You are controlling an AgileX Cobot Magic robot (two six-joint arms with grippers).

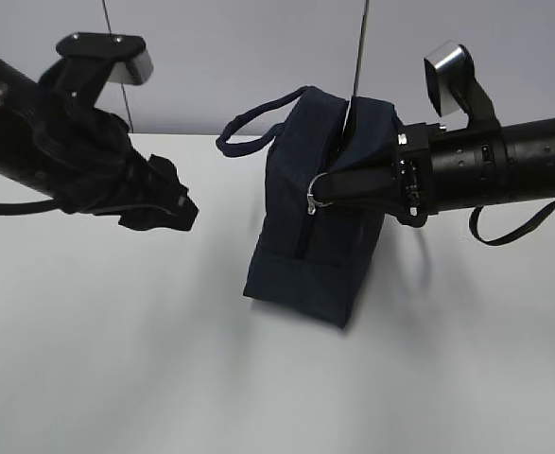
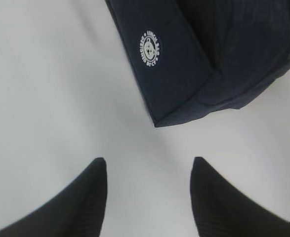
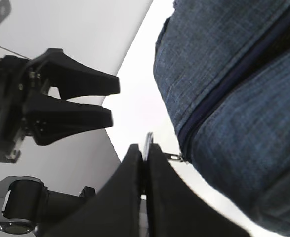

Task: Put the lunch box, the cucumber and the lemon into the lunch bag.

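The bag [image 1: 310, 236] stands tilted near the middle of the desk [image 1: 116, 359]. It is soft cloth and will sag. The right fingers [image 3: 145, 163] are closed on the ring pull [image 1: 317, 189], the best hold. The left fingers [image 2: 147, 197] are open and empty.

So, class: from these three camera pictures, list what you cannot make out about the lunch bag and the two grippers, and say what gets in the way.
- Inside of the lunch bag: all views, hidden by its own fabric.
- Lettering on the round logo: left wrist view, too small and blurred.
- Bag's right handle: exterior view, partly behind the right arm.
- Ring pull: right wrist view, mostly hidden between the shut right gripper fingers.
- Left gripper: left wrist view, fingers cut off by the bottom edge.
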